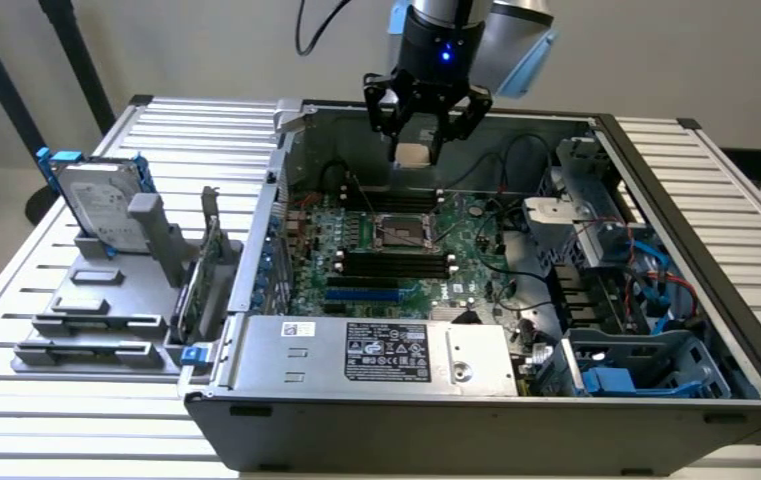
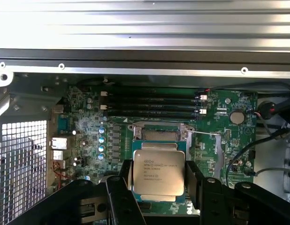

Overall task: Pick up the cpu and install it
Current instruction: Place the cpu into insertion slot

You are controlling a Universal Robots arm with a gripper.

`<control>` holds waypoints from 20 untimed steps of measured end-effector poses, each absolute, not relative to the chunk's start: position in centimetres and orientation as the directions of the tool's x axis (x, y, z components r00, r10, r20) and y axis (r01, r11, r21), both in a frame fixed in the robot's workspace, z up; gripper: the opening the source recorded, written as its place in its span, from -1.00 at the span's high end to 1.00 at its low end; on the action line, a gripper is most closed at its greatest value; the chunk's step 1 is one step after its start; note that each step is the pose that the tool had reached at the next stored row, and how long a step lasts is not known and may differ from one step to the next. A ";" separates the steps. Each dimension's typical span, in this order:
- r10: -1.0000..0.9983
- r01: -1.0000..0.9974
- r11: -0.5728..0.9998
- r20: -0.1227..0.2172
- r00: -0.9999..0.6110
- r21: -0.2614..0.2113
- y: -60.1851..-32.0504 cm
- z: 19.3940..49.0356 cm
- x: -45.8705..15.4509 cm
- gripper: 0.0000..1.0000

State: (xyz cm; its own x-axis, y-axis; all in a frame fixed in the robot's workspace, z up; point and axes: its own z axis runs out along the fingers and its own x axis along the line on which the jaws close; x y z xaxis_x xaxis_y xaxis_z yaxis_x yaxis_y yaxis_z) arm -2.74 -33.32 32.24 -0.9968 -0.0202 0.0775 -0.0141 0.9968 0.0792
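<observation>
Small flat square silver-topped cpu [image 2: 158, 173] is clamped in the black claw [image 1: 419, 145], above the dark metal-framed socket [image 1: 400, 232]. Chip best kept level, edges squared to socket frame.

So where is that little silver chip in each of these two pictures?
Exterior view: the silver chip hangs near the top middle, gripped in the pincer above the open computer case.
Wrist view: the silver chip is close to the camera, clamped between the pincer's two dark fingers.
Shared landmark: the square metal socket, lying below the chip.
</observation>
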 end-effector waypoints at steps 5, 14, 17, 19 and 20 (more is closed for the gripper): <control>0.024 0.030 0.996 0.078 -0.997 0.079 -33.3 32.2 -2.7 -0.09; 0.186 0.192 0.978 0.077 -0.979 0.079 -33.3 32.2 -2.7 -0.09; 0.239 0.245 0.966 0.077 -0.968 0.079 -33.3 32.2 -2.7 -0.09; 0.273 0.279 0.957 0.077 -0.959 0.079 -33.3 32.2 -2.7 -0.09; 0.291 0.297 0.952 0.077 -0.954 0.079 -33.3 32.2 -2.7 -0.09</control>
